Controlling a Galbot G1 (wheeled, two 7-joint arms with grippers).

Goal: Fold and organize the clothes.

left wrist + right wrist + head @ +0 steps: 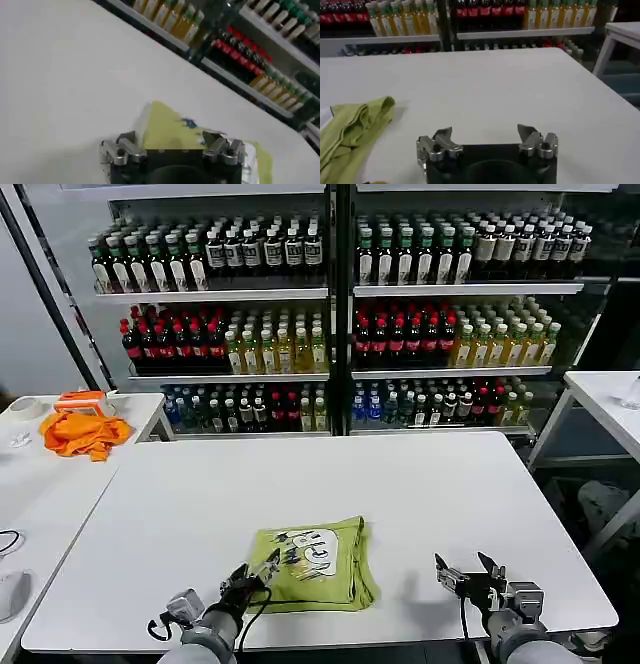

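Folded into a compact square, the lime-green T-shirt (312, 565), lying flat on the white table (400, 504) near the table's front edge, printed side up with dark lettering showing

At the T-shirt's front-left corner, the left gripper (256, 574), low over the table, fingers spread wide and holding nothing; in the left wrist view the same gripper (172, 147) with the folded T-shirt (167, 127) just past its open fingertips

Well to the right of the T-shirt, also near the front edge, the right gripper (470, 572), fingers parted, nothing between them, bare tabletop beneath; in the right wrist view that gripper (487, 140) open and apart from the T-shirt's rumpled folded edge (355, 125)

Far from the T-shirt, on a side table at the left, an orange cloth (85, 434); behind the white table, shelves of bottles (340, 314)
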